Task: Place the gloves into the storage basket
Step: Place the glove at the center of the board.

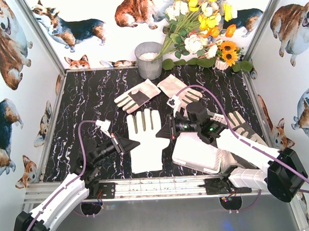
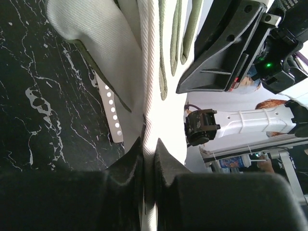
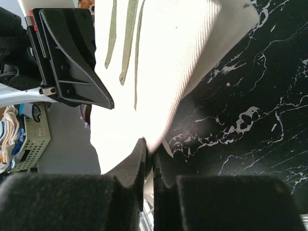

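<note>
A plain white glove (image 1: 145,138) is stretched between both grippers over the middle of the table, fingers pointing to the back. My left gripper (image 1: 128,144) is shut on its left edge, as the left wrist view shows (image 2: 150,147). My right gripper (image 1: 168,130) is shut on its right edge, as the right wrist view shows (image 3: 153,150). Two more gloves (image 1: 137,96) (image 1: 180,89) lie at the back, only the left one showing a dark patch. Another glove (image 1: 242,126) lies at the right, partly under the right arm. The white storage basket (image 1: 194,154) sits at the front right, under the right arm.
A grey metal bucket (image 1: 149,60) stands at the back centre. A bunch of artificial flowers (image 1: 205,30) leans at the back right. Printed walls close in the table on three sides. The metal rail (image 1: 157,186) runs along the near edge.
</note>
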`<state>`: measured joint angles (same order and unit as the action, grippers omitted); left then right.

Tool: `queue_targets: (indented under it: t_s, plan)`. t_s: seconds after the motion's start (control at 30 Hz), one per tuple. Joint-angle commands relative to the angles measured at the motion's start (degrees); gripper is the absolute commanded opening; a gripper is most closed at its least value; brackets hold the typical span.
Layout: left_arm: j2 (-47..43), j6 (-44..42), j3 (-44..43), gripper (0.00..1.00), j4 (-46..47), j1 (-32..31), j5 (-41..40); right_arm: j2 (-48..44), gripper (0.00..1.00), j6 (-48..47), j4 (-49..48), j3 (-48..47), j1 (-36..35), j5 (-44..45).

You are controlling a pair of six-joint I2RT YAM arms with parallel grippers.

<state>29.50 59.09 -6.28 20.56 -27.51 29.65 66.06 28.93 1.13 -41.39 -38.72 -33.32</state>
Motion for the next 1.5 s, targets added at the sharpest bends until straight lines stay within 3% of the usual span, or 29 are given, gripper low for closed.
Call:
queue_targets:
  t_s: [0.0, 0.2, 0.27, 0.37, 0.5, 0.6, 0.73, 0.9, 1.0, 1.27, 1.47]
  plan:
    - [-1.77, -0.99, -0.98, 0.0, -1.3, 0.15, -1.52, -3.55, 0.08, 0.02, -0.41, 0.2, 0.39, 2.3]
    - [-2.17, -2.66, -4.25, 0.0, -3.68, 0.17, 1.9, -5.76, 0.7, 4.02, -7.16, 2.36, 1.24, -2.05]
    - [-2.01, -2.84, -5.24, 0.0, -3.8, 0.17, 3.86, -6.0, 0.8, 5.07, -9.0, 2.62, 1.6, -4.24]
    - [-1.74, -2.46, -6.17, 0.0, -2.66, 0.17, 6.99, -5.81, 0.87, 4.9, -9.02, 2.31, 1.71, -5.81]
    - [-1.84, -3.1, -8.54, 0.0, -4.02, 0.17, 10.16, -6.05, 0.89, 4.78, -8.23, 2.76, 3.32, -5.15]
    - [-2.52, -4.21, -10.62, 0.0, -7.14, 0.11, 10.67, -6.13, 0.97, 6.58, -10.03, 3.61, 5.42, -7.4]
    - [-3.1, -5.45, -13.01, 0.0, -9.7, 0.12, 9.86, -5.71, 0.98, 8.38, -12.15, 4.3, 5.85, -10.31]
    - [-2.89, -6.12, -15.19, 0.0, -11.91, 0.17, 5.66, -4.41, 1.0, 12.35, -18.38, 6.22, 5.85, -13.94]
    - [-1.85, -7.46, -16.29, 0.0, -15.81, 0.17, 0.66, -4.11, 1.0, 12.55, -17.18, 6.57, 5.85, -12.58]
    - [11.42, -8.43, -14.46, 0.0, -19.88, 0.12, -9.11, 0.8, 0.98, 12.82, -7.98, 5.16, 5.51, -5.32]
    - [22.95, -12.56, -15.82, 0.0, -31.15, 0.26, -18.89, 6.17, 0.87, 13.27, 2.38, 0.61, 2.09, 3.6]
